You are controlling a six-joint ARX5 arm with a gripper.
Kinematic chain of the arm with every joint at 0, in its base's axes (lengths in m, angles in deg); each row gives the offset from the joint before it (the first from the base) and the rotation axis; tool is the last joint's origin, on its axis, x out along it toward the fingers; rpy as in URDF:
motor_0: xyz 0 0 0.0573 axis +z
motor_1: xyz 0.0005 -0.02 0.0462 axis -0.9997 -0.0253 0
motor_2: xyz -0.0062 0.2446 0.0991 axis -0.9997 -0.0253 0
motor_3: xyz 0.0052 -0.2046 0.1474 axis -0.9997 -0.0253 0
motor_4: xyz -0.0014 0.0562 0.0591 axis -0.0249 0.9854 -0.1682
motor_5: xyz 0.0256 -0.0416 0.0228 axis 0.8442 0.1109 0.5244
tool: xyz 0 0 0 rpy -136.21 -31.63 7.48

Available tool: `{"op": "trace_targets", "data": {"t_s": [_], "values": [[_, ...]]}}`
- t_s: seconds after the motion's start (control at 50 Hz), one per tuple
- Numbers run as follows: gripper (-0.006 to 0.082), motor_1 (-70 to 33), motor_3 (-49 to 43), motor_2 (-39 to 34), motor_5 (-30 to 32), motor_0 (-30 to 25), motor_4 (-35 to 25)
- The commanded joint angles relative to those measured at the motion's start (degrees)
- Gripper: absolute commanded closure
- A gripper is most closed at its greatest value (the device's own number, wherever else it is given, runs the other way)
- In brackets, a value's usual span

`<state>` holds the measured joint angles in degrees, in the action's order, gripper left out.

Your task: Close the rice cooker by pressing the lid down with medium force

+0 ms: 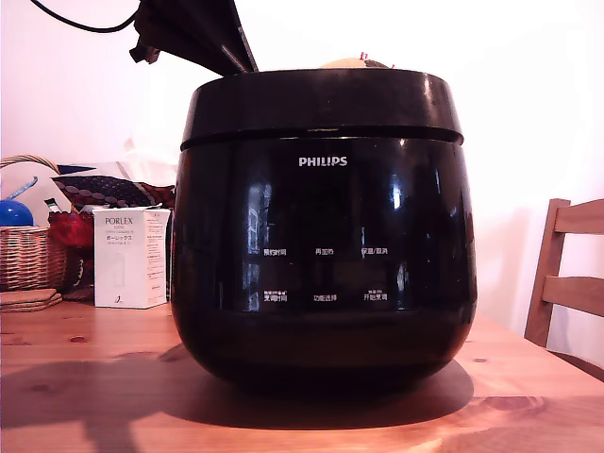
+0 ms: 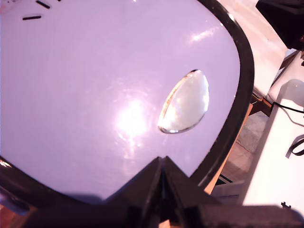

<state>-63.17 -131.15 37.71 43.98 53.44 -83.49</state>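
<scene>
The rice cooker (image 1: 321, 274) fills the middle of the exterior view, a glossy black pot with a white PHILIPS logo. Its lid (image 1: 321, 102) lies level on the body, with only a thin seam between them. My gripper (image 1: 247, 64) comes down from the exterior view's upper left and its tip meets the lid's top near that edge. In the wrist view the lid's top (image 2: 95, 95) shines pale with glare and carries an oval silver inset (image 2: 185, 102). My gripper (image 2: 161, 164) is shut, fingertips pressed together and resting on the lid. The lid's inner face is hidden.
The cooker stands on a wooden table (image 1: 85, 359). At the exterior view's left are a white PORLEX box (image 1: 130, 257), a wicker basket (image 1: 28, 255) and a red item (image 1: 71, 229). A wooden chair (image 1: 566, 274) stands at the right.
</scene>
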Motion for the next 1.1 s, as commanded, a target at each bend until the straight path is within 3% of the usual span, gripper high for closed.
{"op": "trace_targets", "data": {"t_s": [0.0, 0.22, 0.54, 1.08], "values": [[0.0788, -0.61, -0.81, -1.84, -0.11, -0.35, 0.13], [0.0788, -0.76, -0.87, -2.32, 0.09, -0.92, 0.15], [0.0788, -1.05, 3.02, -9.33, 0.09, -0.92, 0.90], [0.0788, -1.07, 6.99, -15.32, 0.24, -0.92, 2.12]]}}
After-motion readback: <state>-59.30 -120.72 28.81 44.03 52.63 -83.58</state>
